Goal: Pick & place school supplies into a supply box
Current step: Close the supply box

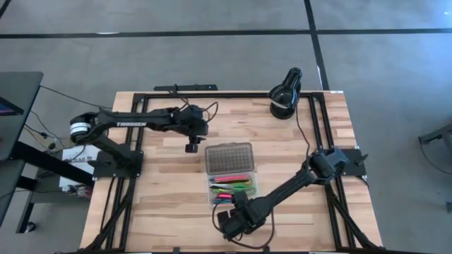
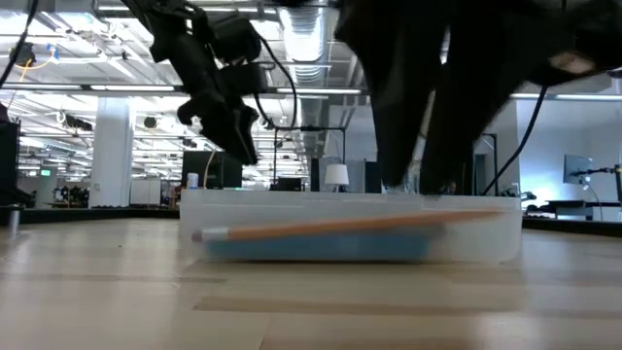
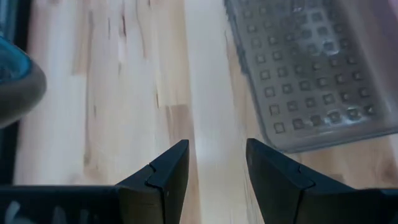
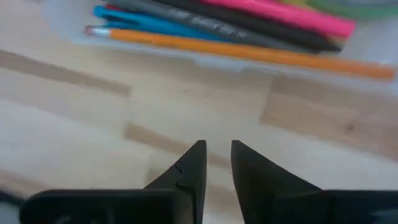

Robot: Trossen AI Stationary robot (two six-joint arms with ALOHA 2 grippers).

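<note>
The supply box lies open on the wooden table. Its grey dotted lid (image 1: 229, 156) lies flat on the far side, and its clear tray (image 1: 233, 188) on the near side holds the school supplies. Among them are an orange pencil (image 4: 249, 50), a blue pen (image 4: 149, 25), a black pen (image 4: 236, 25) and a pink marker (image 4: 280, 12). My left gripper (image 3: 217, 162) hangs open above bare table, just left of the lid's corner (image 3: 292, 134). My right gripper (image 4: 216, 162) points down at bare table just in front of the tray's near wall. Its fingers stand slightly apart with nothing between them.
A black round desk lamp (image 1: 285, 92) stands at the table's far right, and its cable runs along the right side. Black frame rails (image 1: 134, 141) border the table's left and right edges. Bare wood lies left of the box and along the near edge.
</note>
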